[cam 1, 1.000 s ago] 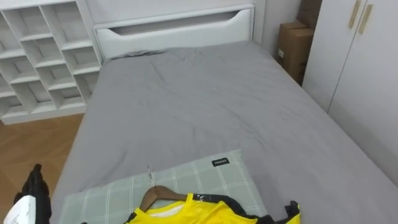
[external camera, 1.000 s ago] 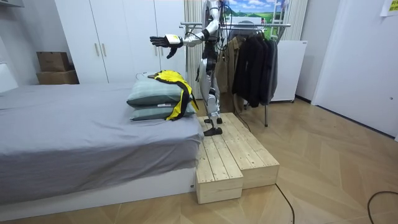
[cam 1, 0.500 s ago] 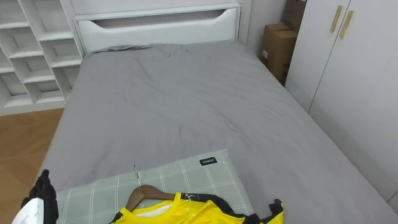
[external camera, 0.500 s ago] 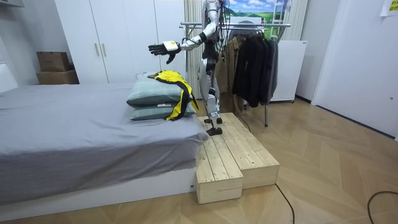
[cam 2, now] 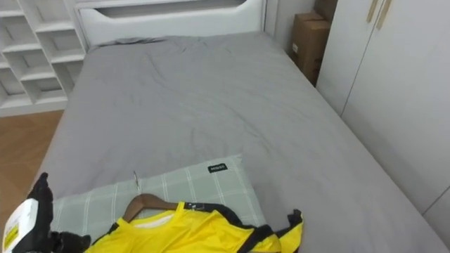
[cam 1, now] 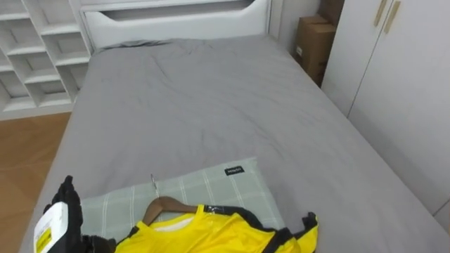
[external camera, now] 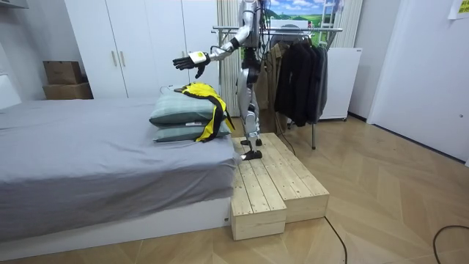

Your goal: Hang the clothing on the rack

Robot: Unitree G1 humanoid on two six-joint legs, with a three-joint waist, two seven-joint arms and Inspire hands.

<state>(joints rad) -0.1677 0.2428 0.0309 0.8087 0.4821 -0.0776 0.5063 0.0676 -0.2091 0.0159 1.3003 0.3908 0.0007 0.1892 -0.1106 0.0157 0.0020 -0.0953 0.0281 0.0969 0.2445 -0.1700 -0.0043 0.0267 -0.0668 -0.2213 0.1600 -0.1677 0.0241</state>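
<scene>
Down in the left eye view first: shows the left hand (cam 1: 60, 214) at the lower left edge, fingers straight and relaxed, gripping nothing, just beside the left end of the pillow (cam 1: 211, 186). Finds the shirt (cam 1: 218, 235), yellow with black trim, at the bottom centre, lying on that green checked pillow and hung on a wooden hanger (cam 1: 165, 206) whose metal hook points up the frame. Takes in the grey bed (cam 1: 211, 105) across the middle, a white headboard (cam 1: 176, 10) at the top, shelves (cam 1: 31, 42) at the upper left, and a box (cam 1: 313, 42) and wardrobe (cam 1: 401, 84) on the right.

Then the room view: stands on the wooden platform (external camera: 271, 183) at the foot of the bed, just right of centre, facing the room view's left, with a rack (external camera: 297, 31) of dark garments behind. Holds the left hand (external camera: 189, 61) out flat above the pillows, palm down, fingers spread and empty, apart from the shirt (external camera: 205, 99). Shows the shirt draped over two stacked pillows at the bed's end, one side hanging down toward the platform.

Lastly the right eye view: gives the same scene, with the left hand (cam 2: 34, 211) at the lower left corner, fingers extended, and the shirt (cam 2: 183, 232) on its hanger (cam 2: 140, 202) along the bottom edge, touching only the pillow.
</scene>
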